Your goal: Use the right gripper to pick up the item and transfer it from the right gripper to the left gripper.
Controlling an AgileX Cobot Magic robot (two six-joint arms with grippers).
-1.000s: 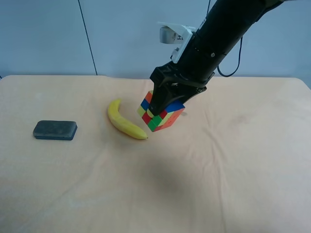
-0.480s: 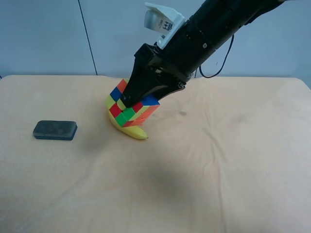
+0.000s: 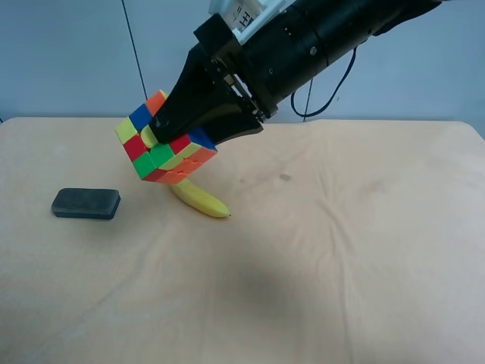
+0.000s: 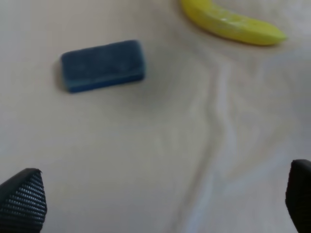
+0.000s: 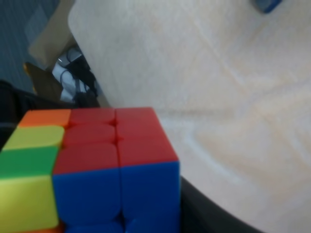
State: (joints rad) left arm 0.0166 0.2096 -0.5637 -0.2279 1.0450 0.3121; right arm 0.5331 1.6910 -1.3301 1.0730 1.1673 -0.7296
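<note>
In the high view, the right gripper [image 3: 168, 130] is clamped on the cube [image 3: 163, 140] and holds it up in the air. A second ago the cube was already up in the air, but lower. Now it is higher and has moved toward this view's left side, so it hangs above the far end of the banana and touches nothing on the table [image 3: 341, 250]. The dark block [image 3: 86, 203] lies flat, well apart from the banana, and has not moved. The other arm does not show in this view. In the right wrist view, the cube [image 5: 97, 165] fills the near part of the picture, with red squares on top and blue ones below. The table [image 5: 218, 73] is far under it, so the cube really is lifted. In the left wrist view, the left gripper [image 4: 160, 204] has its two black tips far apart at the corners of the picture, with nothing between them. It looks down at the block [image 4: 103, 65] and the banana [image 4: 231, 24]; no cube shows here. So the picking up looks done, and I think the cube is on its way to the left gripper. The hand-over is not yet done.
</note>
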